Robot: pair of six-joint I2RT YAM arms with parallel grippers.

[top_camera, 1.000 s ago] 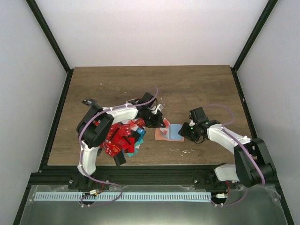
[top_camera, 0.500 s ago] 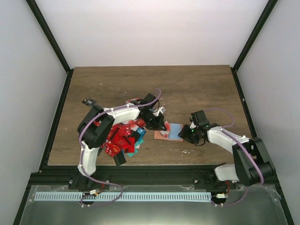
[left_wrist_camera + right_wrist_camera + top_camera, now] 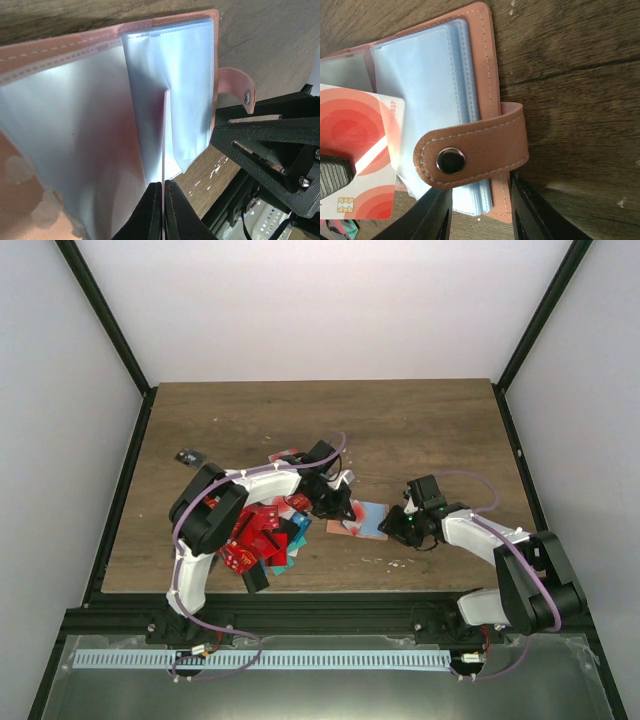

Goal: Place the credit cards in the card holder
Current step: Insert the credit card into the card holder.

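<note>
The salmon-pink card holder lies open on the table, its clear sleeves fanned out. My left gripper is shut on a white credit card with red circles. The card shows edge-on in the left wrist view, its far end between the sleeves. My right gripper is at the holder's right edge. Its jaws are apart: one finger over the sleeves, the other beside the cover, under the snap strap. The other credit cards, mostly red, lie heaped under the left arm.
A single black card lies apart at the left. A red card lies behind the left wrist. Small white specks dot the wood in front of the holder. The table's front edge and black rail are in front of both grippers.
The right gripper stayed at the holder's right edge. The left gripper nudged the card slightly further over the holder; its elbow shifted right, baring the black card.
</note>
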